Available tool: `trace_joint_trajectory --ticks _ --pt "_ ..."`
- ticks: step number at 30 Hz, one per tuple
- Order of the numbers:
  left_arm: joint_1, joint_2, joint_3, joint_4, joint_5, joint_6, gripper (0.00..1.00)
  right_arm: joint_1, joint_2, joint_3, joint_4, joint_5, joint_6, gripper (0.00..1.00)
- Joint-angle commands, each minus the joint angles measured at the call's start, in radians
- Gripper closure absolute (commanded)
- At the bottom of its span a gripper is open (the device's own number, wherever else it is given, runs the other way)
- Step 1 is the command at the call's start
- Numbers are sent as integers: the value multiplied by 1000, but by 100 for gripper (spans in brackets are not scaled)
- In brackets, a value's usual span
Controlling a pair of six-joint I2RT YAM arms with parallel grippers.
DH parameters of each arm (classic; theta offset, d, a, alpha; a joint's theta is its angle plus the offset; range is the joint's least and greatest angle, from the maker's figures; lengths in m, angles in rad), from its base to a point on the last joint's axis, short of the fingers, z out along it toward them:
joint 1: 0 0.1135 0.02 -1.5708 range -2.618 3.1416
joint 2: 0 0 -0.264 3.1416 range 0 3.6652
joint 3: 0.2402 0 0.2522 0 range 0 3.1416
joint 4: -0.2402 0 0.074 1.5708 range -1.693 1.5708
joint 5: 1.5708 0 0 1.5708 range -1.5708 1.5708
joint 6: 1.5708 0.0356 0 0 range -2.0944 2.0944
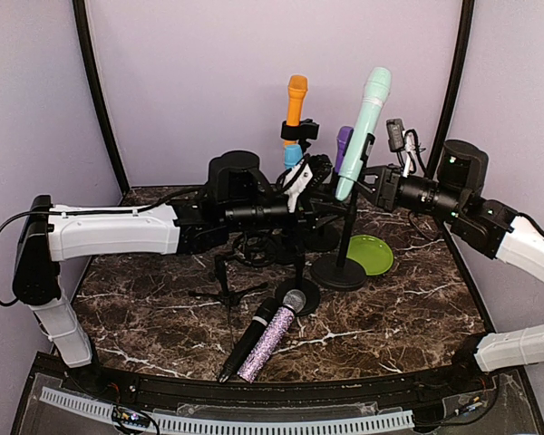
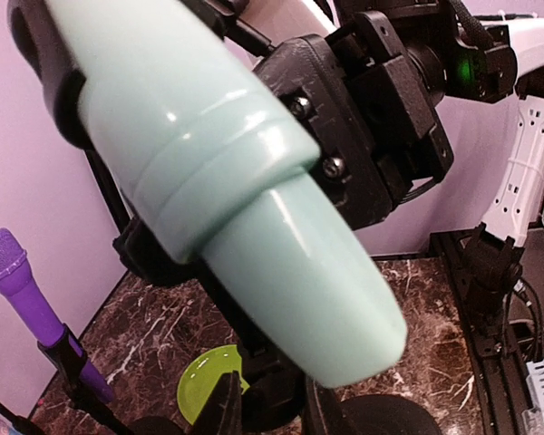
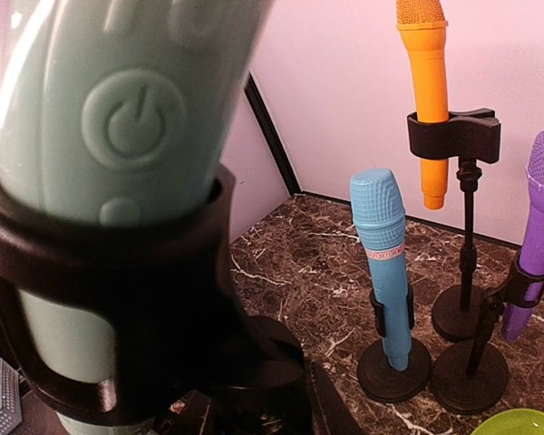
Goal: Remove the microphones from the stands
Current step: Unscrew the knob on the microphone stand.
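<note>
**Figure. Two-arm hold on the loaded stand, read from the arm bases outward.**

In front of the stand (image 1: 346, 237), a black microphone (image 1: 249, 340) and a glittered microphone (image 1: 274, 337) lay flat on the surface (image 1: 145, 308), outside the task. The stand's round base rested on the surface, with a green plate (image 1: 375, 255) just beside it on the right.

Up the stand, the mint microphone (image 1: 364, 127) sat tilted in the clip (image 3: 118, 299), head uppermost and not yet freed. The right gripper (image 1: 374, 178) extended from the right of the stand, forearm near level. Its jaws were pressed together on the stand just under the clip, judged to brace it against tipping during the pull.

The left gripper (image 1: 310, 186) extended from the left of the stand, arm stretched level, wrist at the microphone's lower end. Whether its jaws pinched the handle could not be told.

Behind the stand, a blue microphone (image 1: 293, 156), a purple microphone (image 1: 343, 143) and an orange microphone (image 1: 296, 100) stood in their own holders.
</note>
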Motion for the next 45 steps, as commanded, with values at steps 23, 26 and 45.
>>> trace_joint_trajectory --ticks 23,26,45 --pt "91 -28 -23 73 57 -550 100 23 -34 -11 258 -117 -88 100" --pt "99 -30 -25 72 56 -600 100 27 -34 -15 264 -122 -98 100" --pt "135 -18 -61 156 67 -832 98 39 -59 -60 318 -82 -80 100"
